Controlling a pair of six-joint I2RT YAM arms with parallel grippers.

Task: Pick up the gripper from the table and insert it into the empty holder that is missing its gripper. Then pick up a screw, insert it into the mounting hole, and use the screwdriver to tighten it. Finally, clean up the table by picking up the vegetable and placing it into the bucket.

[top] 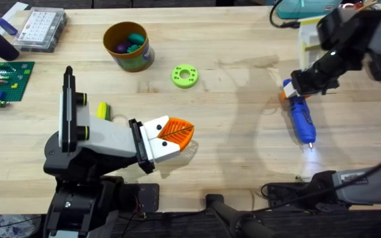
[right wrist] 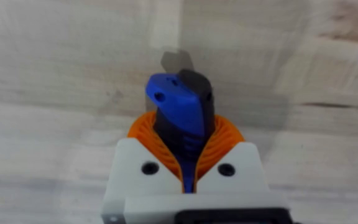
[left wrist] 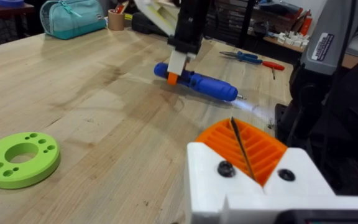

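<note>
the overhead camera hangs above the arms' bases, looking down and forward over the table (top: 230, 99). the left wrist camera sits low near the tabletop, facing across it past the lime-green ring (left wrist: 18, 158) toward the screwdriver (left wrist: 197, 82), which the overhead also shows. the right wrist camera looks steeply down, close upon the screwdriver's rear end.
</note>
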